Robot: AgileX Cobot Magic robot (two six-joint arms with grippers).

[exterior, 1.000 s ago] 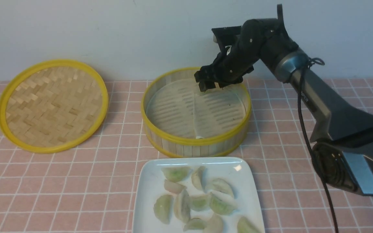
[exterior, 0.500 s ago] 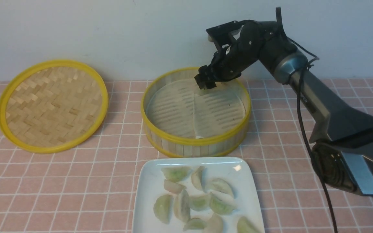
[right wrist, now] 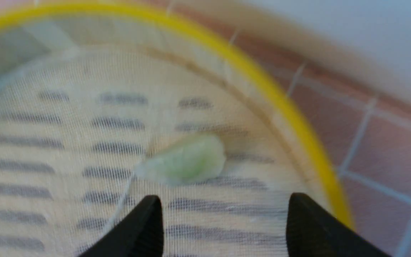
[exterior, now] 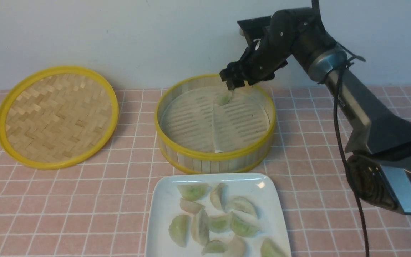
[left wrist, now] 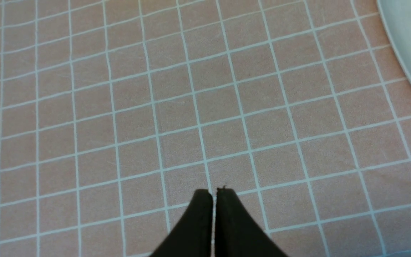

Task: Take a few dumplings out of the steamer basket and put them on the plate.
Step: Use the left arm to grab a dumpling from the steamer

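Access to the lone dumpling (right wrist: 186,160) is open from above. The yellow-rimmed wall of the steamer basket (exterior: 214,156) obstructs a low sideways approach. Bare table (exterior: 120,200) separates the basket from the woven lid (exterior: 61,117). Clustered dumplings (exterior: 200,226) restrict space mid-plate (exterior: 161,200).

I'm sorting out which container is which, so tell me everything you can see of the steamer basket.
The steamer basket is round, seemingly bamboo, with an upright slatted wall and yellow rims. Its pale floor liner bears rows of dark slots. It sits upright and lidless on the tiled-pattern surface, just beyond the plate. One greenish dumpling lies inside.
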